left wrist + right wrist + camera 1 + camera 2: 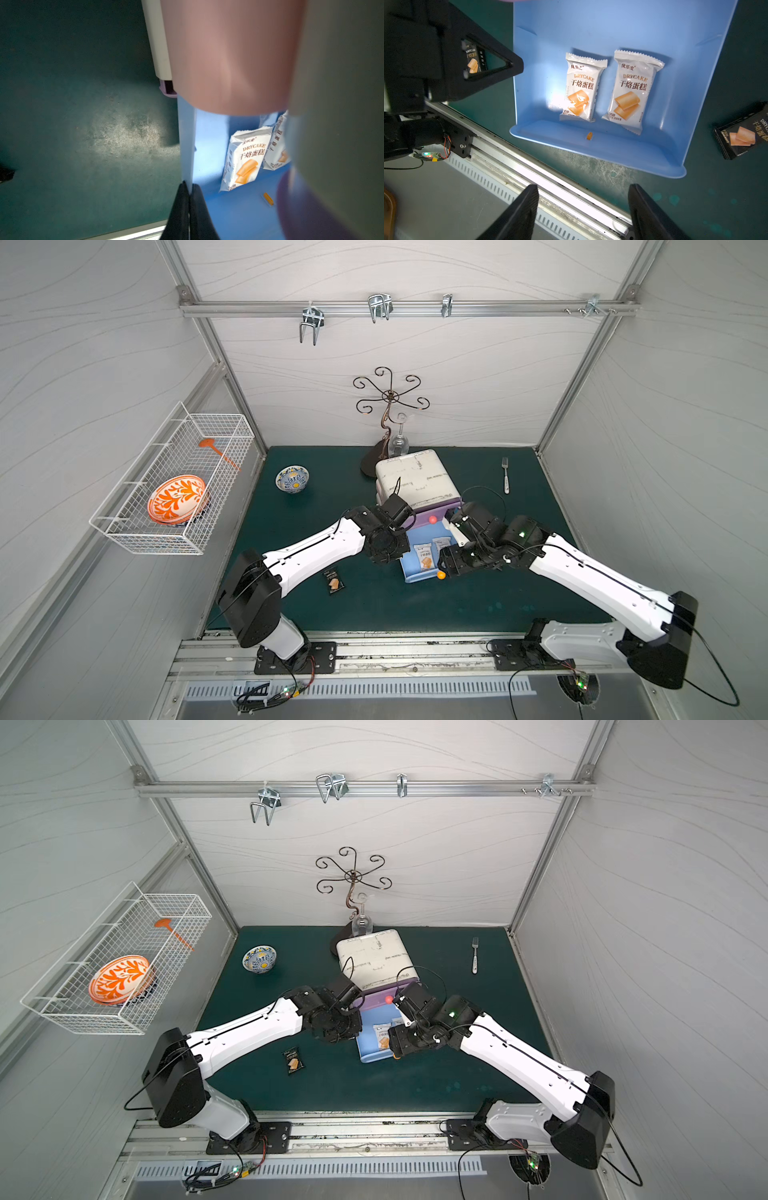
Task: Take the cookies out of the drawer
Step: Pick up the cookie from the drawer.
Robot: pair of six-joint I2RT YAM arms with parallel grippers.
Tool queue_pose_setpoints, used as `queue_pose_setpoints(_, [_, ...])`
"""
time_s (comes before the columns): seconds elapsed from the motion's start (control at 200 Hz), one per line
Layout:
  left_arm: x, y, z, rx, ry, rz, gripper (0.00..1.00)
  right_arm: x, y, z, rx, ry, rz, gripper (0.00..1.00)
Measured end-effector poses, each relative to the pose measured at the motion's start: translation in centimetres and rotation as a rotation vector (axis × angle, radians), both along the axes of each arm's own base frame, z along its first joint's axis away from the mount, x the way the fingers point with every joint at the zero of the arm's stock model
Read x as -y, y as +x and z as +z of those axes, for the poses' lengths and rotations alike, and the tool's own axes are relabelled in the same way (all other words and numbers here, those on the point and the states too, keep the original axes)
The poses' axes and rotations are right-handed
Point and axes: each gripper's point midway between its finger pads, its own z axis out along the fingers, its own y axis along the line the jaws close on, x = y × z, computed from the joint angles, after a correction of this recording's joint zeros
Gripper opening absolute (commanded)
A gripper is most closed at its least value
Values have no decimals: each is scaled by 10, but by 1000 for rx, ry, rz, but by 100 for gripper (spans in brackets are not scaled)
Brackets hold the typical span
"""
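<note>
2 white cookies [580, 87] lie side by side at the front edge of the blue drawer [550, 31], long axes toward the nearer right gripper [583, 187], spread wide, empty; left gripper [189, 185] closed.

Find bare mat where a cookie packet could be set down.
Free: the mat between the blue drawer and the front rail; between the painted bowl and the black cookie packet; around the fork. Crowded: at the drawer, under the left arm and right arm.

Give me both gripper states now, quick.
Left gripper: shut, pinching the side wall of the blue plastic drawer.
Right gripper: open, holding nothing.
</note>
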Motion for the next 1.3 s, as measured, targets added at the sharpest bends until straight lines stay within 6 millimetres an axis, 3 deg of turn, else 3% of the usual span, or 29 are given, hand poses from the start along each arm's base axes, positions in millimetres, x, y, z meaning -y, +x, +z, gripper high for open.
queue_pose_setpoints(0.365, [0,0,0,-4,-5,1,0,-1,12,-29,-22,-115,25,74])
queue_pose_setpoints(0.585, [1,0,1,-14,-16,3,0,3,24,-26,38,-136,3,74])
queue_pose_setpoints(0.87, [1,1,2,-39,-46,12,0,-4,38,-6,90,-94,-6,74])
queue_pose_setpoints(1.3, [5,3,6,-64,-98,21,0,-9,38,-4,76,-77,15,74])
